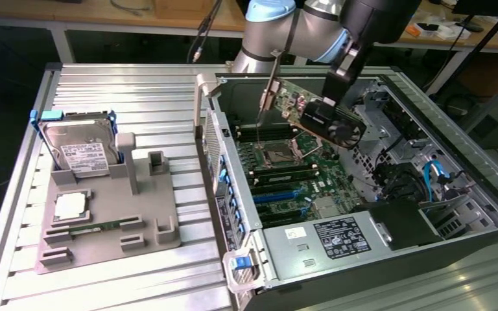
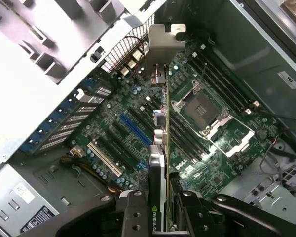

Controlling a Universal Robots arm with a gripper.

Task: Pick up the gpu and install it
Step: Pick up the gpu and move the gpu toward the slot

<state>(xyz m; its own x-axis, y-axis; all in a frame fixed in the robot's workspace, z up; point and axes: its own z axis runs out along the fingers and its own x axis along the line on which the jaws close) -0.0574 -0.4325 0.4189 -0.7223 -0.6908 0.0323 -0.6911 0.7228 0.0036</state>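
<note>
- Held tilted over the open computer case (image 1: 484, 206), the gpu (image 1: 316, 111) is clamped edgewise in the gripper (image 2: 160, 200); a crooked descent, it is judged, could jam the silver bracket (image 2: 163, 42) against the case's rear wall
- The motherboard (image 1: 275, 173) is laid bare inside the case; its blue slot (image 2: 135, 129) could be scraped or missed if the card stays skewed
- Beside the case, a grey fixture tray (image 1: 145, 221) is seen; a hard drive (image 1: 80, 152) stands in it, a memory stick (image 1: 93, 227) stands on edge
</note>
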